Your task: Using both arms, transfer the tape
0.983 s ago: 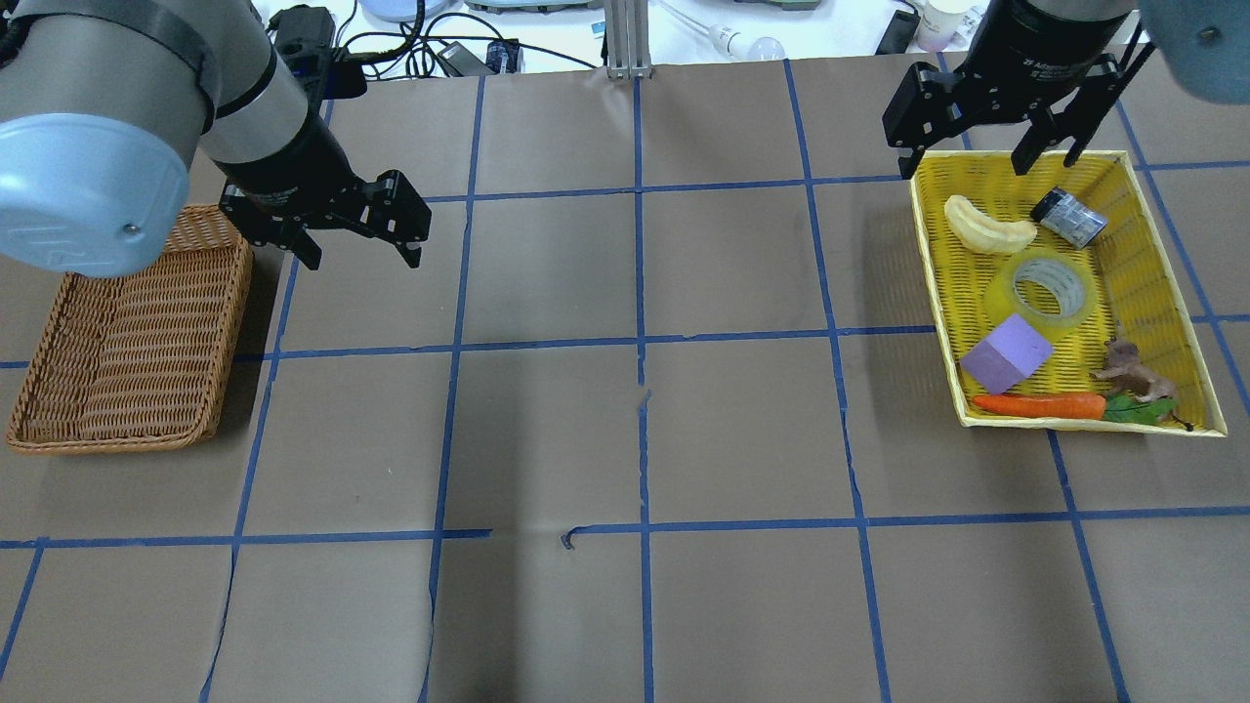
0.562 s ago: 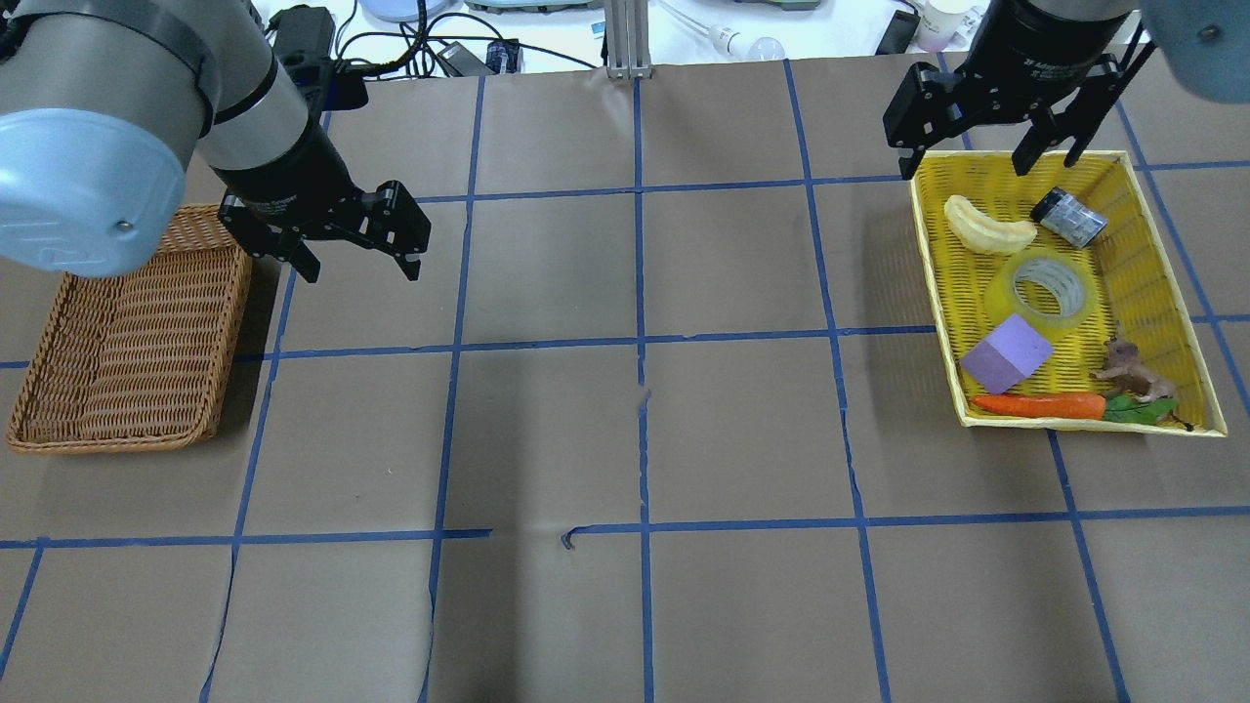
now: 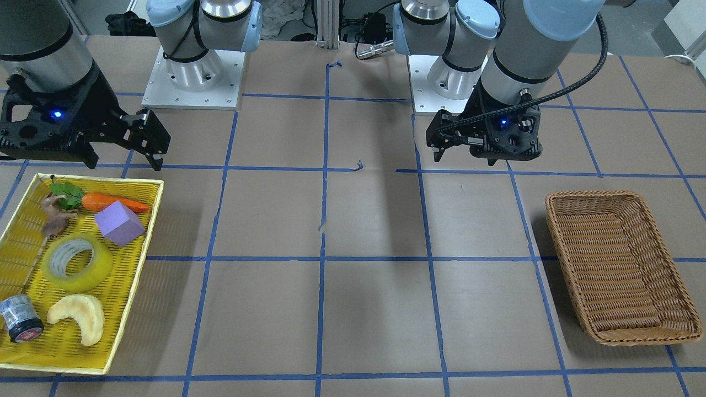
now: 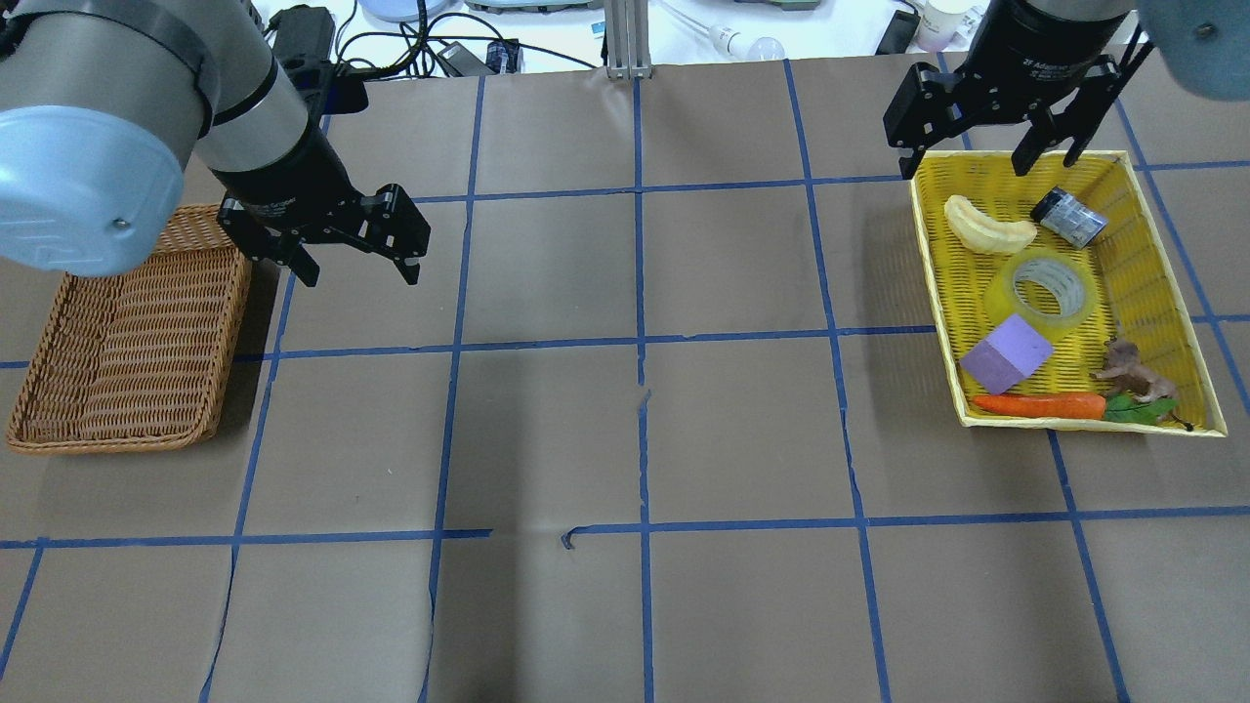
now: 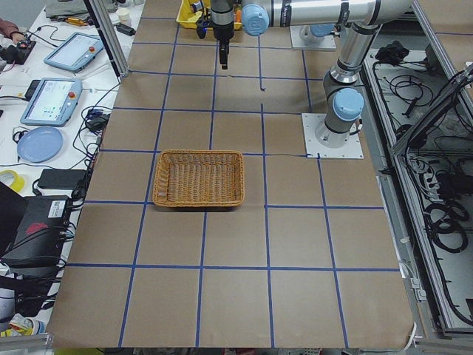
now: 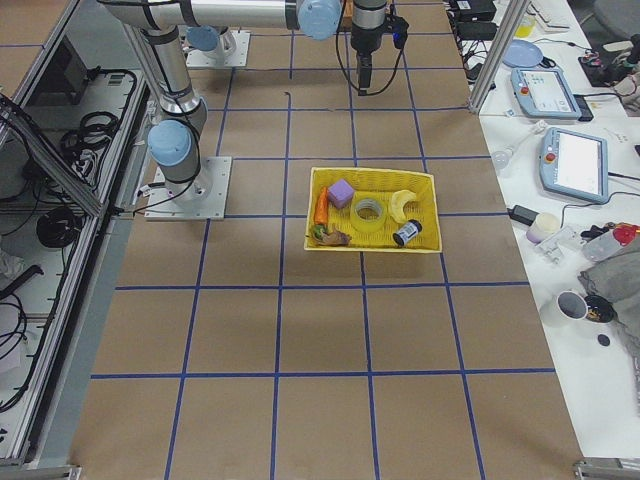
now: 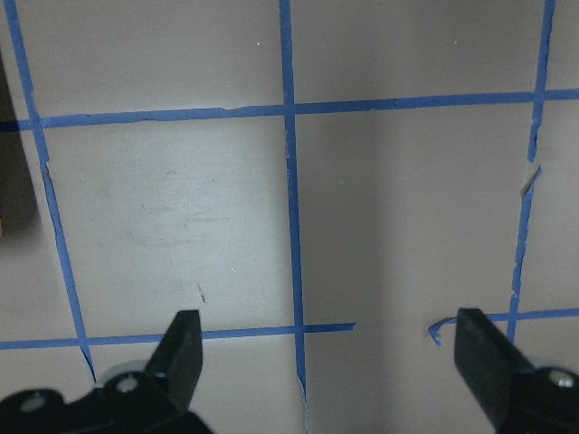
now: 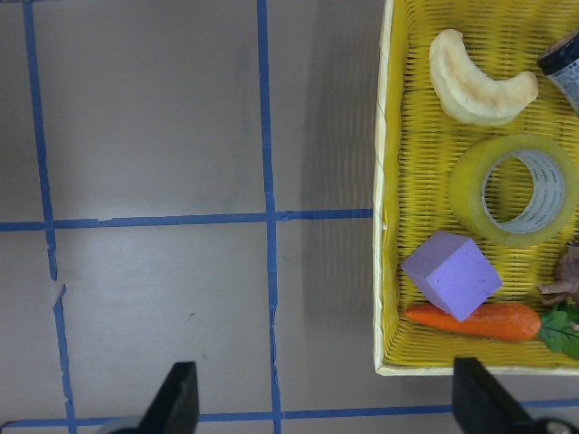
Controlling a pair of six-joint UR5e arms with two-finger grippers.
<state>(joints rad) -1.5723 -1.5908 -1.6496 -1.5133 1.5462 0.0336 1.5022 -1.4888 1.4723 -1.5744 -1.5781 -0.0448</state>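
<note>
The tape (image 4: 1047, 290) is a yellow-green roll lying flat in the middle of the yellow tray (image 4: 928, 264) at the table's right. It also shows in the front view (image 3: 76, 263) and the right wrist view (image 8: 513, 191). My right gripper (image 4: 967, 161) is open and empty. It hangs above the tray's far left corner, apart from the tape (image 6: 368, 213). In the front view my right gripper (image 3: 124, 161) is at the left. My left gripper (image 4: 361, 273) is open and empty above bare table, just right of the wicker basket (image 4: 127, 342). The left wrist view shows only its open fingertips (image 7: 185, 334) over blue grid lines.
The tray also holds a pale banana piece (image 4: 988, 227), a silver-black cylinder (image 4: 1069, 217), a purple cube (image 4: 1006, 353), a carrot (image 4: 1040, 405) and a brown animal figure (image 4: 1133, 371). The wicker basket (image 3: 623, 270) is empty. Cables and devices lie beyond the table's far edge.
My left gripper has barely moved. My right gripper has barely moved. Both stay open.
</note>
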